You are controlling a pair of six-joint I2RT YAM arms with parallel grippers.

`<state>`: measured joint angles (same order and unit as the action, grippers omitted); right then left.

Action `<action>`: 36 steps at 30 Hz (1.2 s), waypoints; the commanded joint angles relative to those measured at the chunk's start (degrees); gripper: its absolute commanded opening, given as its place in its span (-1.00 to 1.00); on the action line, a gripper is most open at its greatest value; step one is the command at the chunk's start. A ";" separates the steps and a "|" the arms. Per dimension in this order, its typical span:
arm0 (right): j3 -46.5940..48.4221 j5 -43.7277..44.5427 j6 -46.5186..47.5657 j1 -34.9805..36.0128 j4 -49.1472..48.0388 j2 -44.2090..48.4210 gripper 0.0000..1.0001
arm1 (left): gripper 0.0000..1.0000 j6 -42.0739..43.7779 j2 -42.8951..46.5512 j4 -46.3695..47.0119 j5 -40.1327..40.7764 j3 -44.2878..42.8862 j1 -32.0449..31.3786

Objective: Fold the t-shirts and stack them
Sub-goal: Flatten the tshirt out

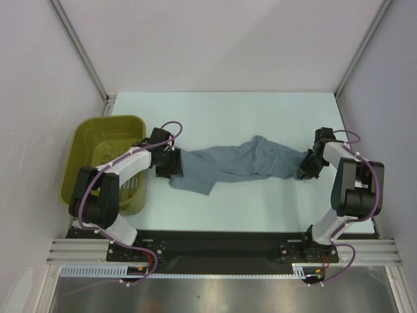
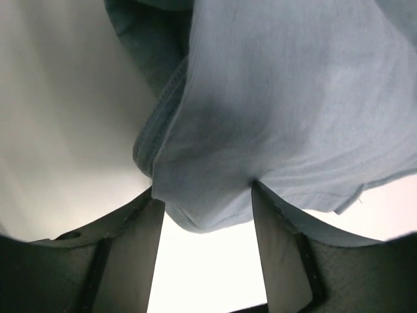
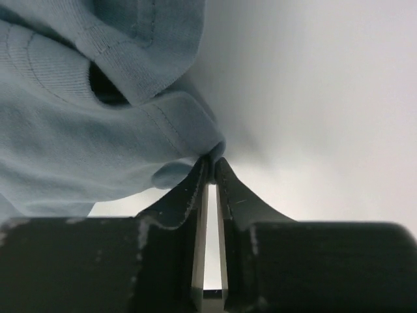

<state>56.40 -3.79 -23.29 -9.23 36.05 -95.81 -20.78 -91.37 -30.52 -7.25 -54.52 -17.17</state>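
One slate blue-grey t-shirt [image 1: 241,164] lies bunched in a long band across the middle of the table, reaching from one gripper to the other. My left gripper [image 1: 172,164] is at its left end. In the left wrist view the jaws of that gripper [image 2: 207,195] stand wide apart, and a fold of the t-shirt [image 2: 287,111] sags between the fingertips [image 2: 140,248]. My right gripper [image 1: 306,167] is at the shirt's right end. In the right wrist view this gripper [image 3: 212,162] is pinched shut on a stitched hem of the t-shirt [image 3: 78,130].
An olive plastic basket [image 1: 91,140] stands at the table's left edge, right behind the left arm. White walls enclose the table [image 1: 260,208] on the left, back and right. The black mounting rail [image 1: 215,244] runs along the near edge.
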 commanded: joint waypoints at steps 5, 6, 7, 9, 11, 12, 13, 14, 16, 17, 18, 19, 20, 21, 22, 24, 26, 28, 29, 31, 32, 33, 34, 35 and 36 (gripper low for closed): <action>0.90 -0.95 0.00 0.09 0.33 2.82 -1.00 | -0.19 -1.37 4.02 0.73 -1.37 1.88 0.38; 1.16 -1.13 0.00 0.18 0.77 3.17 -1.00 | -0.51 -1.37 3.92 0.73 -1.63 1.88 0.38; 1.60 -1.22 -0.09 0.44 1.73 3.61 -1.00 | -0.69 -1.55 3.83 0.82 -1.81 1.88 0.38; 2.13 -0.78 -0.79 1.15 2.88 5.45 -1.00 | -0.99 -1.99 5.15 0.56 -1.98 1.96 0.38; 3.44 0.27 -2.10 2.46 5.60 8.34 -1.00 | -0.99 -2.78 7.77 -1.02 -1.72 2.05 0.21; 3.89 0.71 -2.63 2.81 6.48 9.49 -1.00 | -0.99 -3.13 11.44 -1.55 -1.20 2.23 0.12; 4.24 1.67 -2.90 3.25 8.23 10.98 -1.00 | -0.99 -3.57 13.39 -3.04 -0.84 2.23 -0.06; 5.11 2.03 -3.16 4.04 9.03 12.39 -1.00 | -0.99 -3.83 15.33 -3.92 -0.75 2.14 -0.06; 5.65 2.82 -3.69 4.75 11.30 17.13 -1.00 | -0.99 -5.06 21.83 -7.33 -0.23 1.36 -0.06; 6.35 3.26 -3.69 5.27 12.19 18.80 -1.00 | -0.99 -5.50 24.46 -7.97 -0.66 1.17 -0.06; 6.70 3.53 -3.87 5.45 13.33 22.12 -1.00 | -0.99 -6.03 26.84 -8.32 -1.71 0.91 -0.06; 7.05 4.75 -3.96 5.72 15.26 23.46 -1.00 | -0.99 -6.73 31.56 -8.50 -2.50 0.30 -0.14; 7.40 5.72 -3.96 6.50 16.41 25.04 -1.00 | -0.99 -7.08 33.35 -9.02 -2.77 -0.32 -0.15; 8.54 6.25 -4.13 6.77 17.29 26.36 -1.00 | -0.99 -7.35 34.67 -10.16 -2.60 -1.37 -0.15; 9.25 7.12 -4.48 7.12 18.95 29.16 -1.00 | -0.99 -7.79 37.21 -11.04 -2.77 -3.20 -0.15; 11.61 8.53 -4.83 7.91 20.72 31.29 -1.00 | -0.88 -7.96 39.24 -11.14 -3.65 -4.71 -0.15; 16.35 9.94 -4.66 8.35 23.35 32.53 -1.00 | -0.71 -9.45 40.57 -12.19 -5.31 -6.21 -0.15; 20.21 10.38 -4.48 8.80 25.46 32.70 -1.00 | -0.71 -10.51 40.40 -13.50 -5.67 -7.17 -0.15; 21.20 10.47 -4.66 8.80 26.08 33.57 -1.00 | -0.71 -10.34 40.05 -13.68 -6.72 -7.35 -0.15; 24.69 13.26 -4.66 8.62 27.92 34.89 -1.00 | -0.79 -9.82 39.87 -14.73 -6.90 -8.57 -0.15; 25.94 14.42 -4.05 8.62 28.28 36.55 -1.00 | -0.81 -9.55 40.13 -14.91 -6.82 -9.02 -0.15; 27.78 15.47 -3.70 8.62 28.98 37.18 -1.00 | -0.99 -9.37 41.00 -14.92 -6.56 -9.46 -0.15; 29.19 17.13 -3.26 8.62 30.03 37.88 -1.00 | -0.99 -9.28 41.45 -15.00 -6.29 -9.98 -0.15; 31.38 17.50 -2.73 8.53 30.48 38.93 -1.00 | -0.99 -9.02 41.89 -14.66 -6.38 -10.16 -0.15; 31.66 17.33 -2.21 8.36 30.65 39.47 -1.00 | -0.99 -8.93 42.33 -14.22 -6.81 -9.99 -0.15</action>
<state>83.00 8.40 -26.94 -0.54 63.99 -59.88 -29.63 -50.81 -44.49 -12.51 -61.67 -17.28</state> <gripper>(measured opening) 0.018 0.010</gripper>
